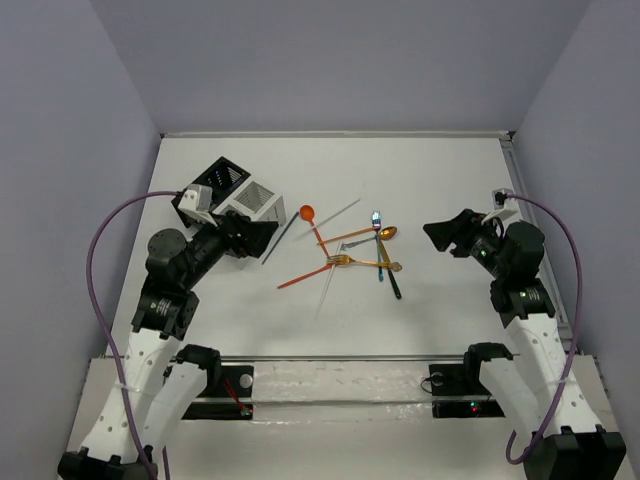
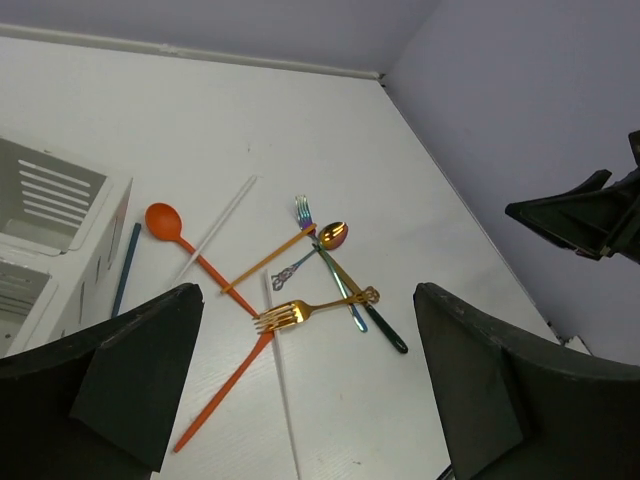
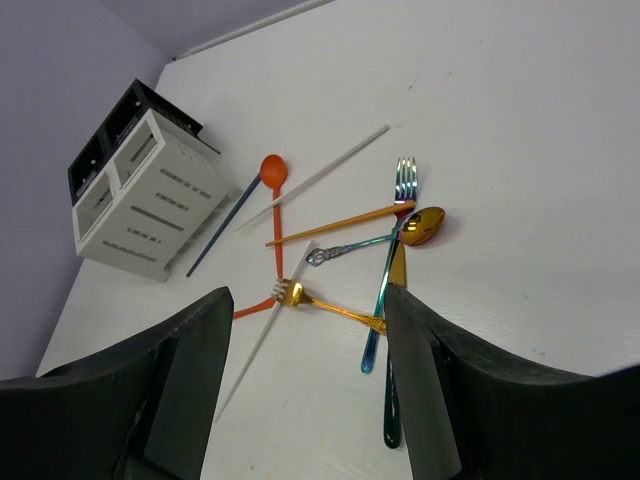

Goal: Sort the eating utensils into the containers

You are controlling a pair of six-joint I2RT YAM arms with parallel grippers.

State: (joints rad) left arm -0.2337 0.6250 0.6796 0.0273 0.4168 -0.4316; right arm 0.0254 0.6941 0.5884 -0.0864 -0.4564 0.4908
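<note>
The eating utensils lie crossed in a loose pile (image 1: 345, 255) at mid-table: an orange spoon (image 2: 163, 220) (image 3: 272, 168), a gold fork (image 2: 285, 315) (image 3: 295, 293), a gold spoon (image 2: 333, 235) (image 3: 425, 225), an iridescent fork (image 3: 404, 180), white sticks (image 2: 283, 380) and a dark-handled knife (image 3: 390, 420). The containers stand together at the back left, black (image 1: 222, 175) behind white (image 1: 255, 200) (image 3: 150, 200). My left gripper (image 1: 255, 235) (image 2: 308, 295) hovers open beside the white one, facing the pile. Right of the pile, my right gripper (image 1: 440, 235) (image 3: 308, 295) is open and holds nothing.
A dark blue stick (image 1: 280, 240) (image 2: 125, 270) lies against the white container's side. Purple-grey walls close in the table at the back and both sides. Each arm trails a purple cable (image 1: 100, 250).
</note>
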